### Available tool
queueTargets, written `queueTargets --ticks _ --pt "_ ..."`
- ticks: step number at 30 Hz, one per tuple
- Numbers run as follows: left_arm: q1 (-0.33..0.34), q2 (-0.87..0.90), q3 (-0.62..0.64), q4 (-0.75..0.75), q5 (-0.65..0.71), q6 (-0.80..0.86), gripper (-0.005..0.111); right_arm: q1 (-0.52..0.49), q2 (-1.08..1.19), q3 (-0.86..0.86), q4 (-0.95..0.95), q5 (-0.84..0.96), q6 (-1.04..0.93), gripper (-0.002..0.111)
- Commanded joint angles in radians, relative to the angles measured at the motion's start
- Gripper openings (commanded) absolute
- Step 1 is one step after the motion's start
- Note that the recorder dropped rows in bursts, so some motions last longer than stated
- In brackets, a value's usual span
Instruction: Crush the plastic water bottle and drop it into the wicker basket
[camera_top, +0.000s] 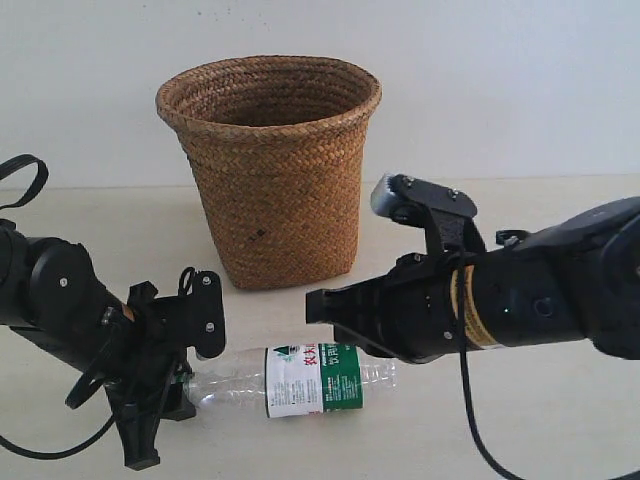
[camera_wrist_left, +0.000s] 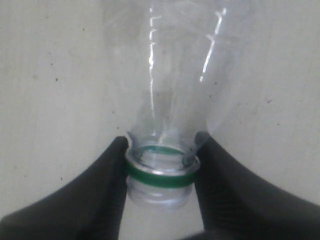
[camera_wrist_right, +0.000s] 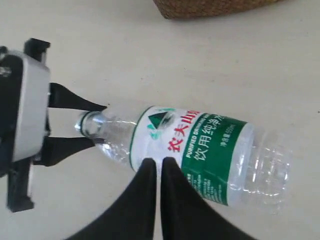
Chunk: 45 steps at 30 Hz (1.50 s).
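The plastic water bottle (camera_top: 300, 380) lies on its side on the table, uncapped, neck pointing left. My left gripper (camera_top: 190, 385) is shut on its neck, with the green neck ring (camera_wrist_left: 161, 176) pinched between the black fingers (camera_wrist_left: 97, 192). The bottle (camera_wrist_right: 195, 150) shows its green-and-white label in the right wrist view. My right gripper (camera_wrist_right: 159, 162) is shut with nothing in it, its tips over the label's near edge. In the exterior view that gripper (camera_top: 318, 305) hovers just above the bottle. The wicker basket (camera_top: 270, 165) stands upright behind the bottle.
A pale wall rises behind the beige table (camera_top: 560, 430). The basket's base (camera_wrist_right: 210, 7) shows at one edge of the right wrist view. The left gripper (camera_wrist_right: 87, 134) shows there too, on the bottle's neck. A black cable (camera_top: 480, 430) hangs from the right arm.
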Motion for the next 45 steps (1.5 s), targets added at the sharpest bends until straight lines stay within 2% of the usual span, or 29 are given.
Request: queueTargets --ticks 1,15,24,34,42,45 --pt "-0.007 -0.002 -0.005 -0.006 0.014 0.0 0.004 0.007 0.052 -0.028 0.009 0.057 -0.011 0.0" --pt "-0.007 -0.002 -0.005 -0.006 0.013 0.0 0.004 0.007 0.083 -0.028 0.014 0.061 -0.012 0.0" --pt "-0.007 -0.002 -0.005 -0.006 0.01 0.0 0.004 0.007 0.169 -0.028 0.03 0.02 -0.029 0.0" --pt "-0.007 0.002 -0.005 -0.006 0.011 0.002 0.004 0.007 0.288 -0.042 0.039 0.075 -0.029 0.0" --pt "-0.007 0.003 -0.005 -0.004 0.008 0.017 0.004 0.007 0.128 -0.096 0.026 0.042 -0.065 0.0" --pt "-0.007 0.003 -0.005 -0.004 0.006 0.031 0.004 0.007 0.133 -0.097 0.024 0.018 -0.056 0.0"
